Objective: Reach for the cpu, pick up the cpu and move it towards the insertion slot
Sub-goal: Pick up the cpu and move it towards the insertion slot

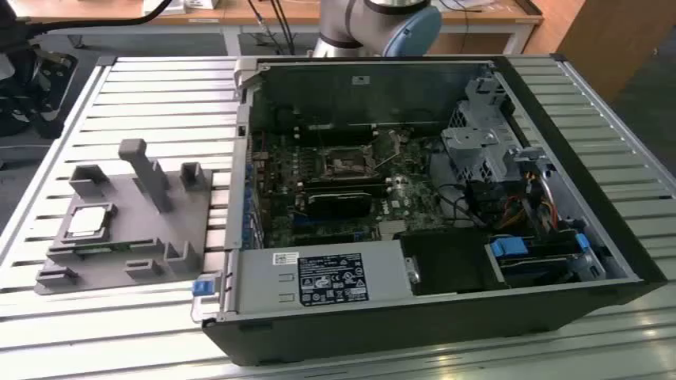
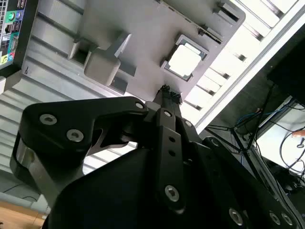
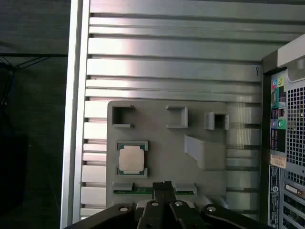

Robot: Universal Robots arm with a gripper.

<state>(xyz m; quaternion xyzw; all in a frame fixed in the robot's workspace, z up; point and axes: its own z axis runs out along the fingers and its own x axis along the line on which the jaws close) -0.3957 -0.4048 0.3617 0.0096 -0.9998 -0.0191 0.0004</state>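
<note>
The cpu (image 1: 88, 222) sits flat in its square nest on the grey fixture plate (image 1: 132, 237), silvery top up and nothing touching it. The plate lies on the slatted metal desk (image 1: 138, 87), just beside the open computer case (image 1: 423, 317), on the exterior view's left. Inside the case, the insertion slot (image 1: 346, 164) shows as a dark square in a shiny frame amid green board, well apart from the chip. In both wrist views the jaws hang above the plate's edge, tips pressed narrow together with nothing between them, near the cpu (image 3: 131, 159) but clear of it. The chip's top (image 2: 185, 60) glares bright beyond the tips. The arm (image 1: 375, 24) rises behind the case.
</note>
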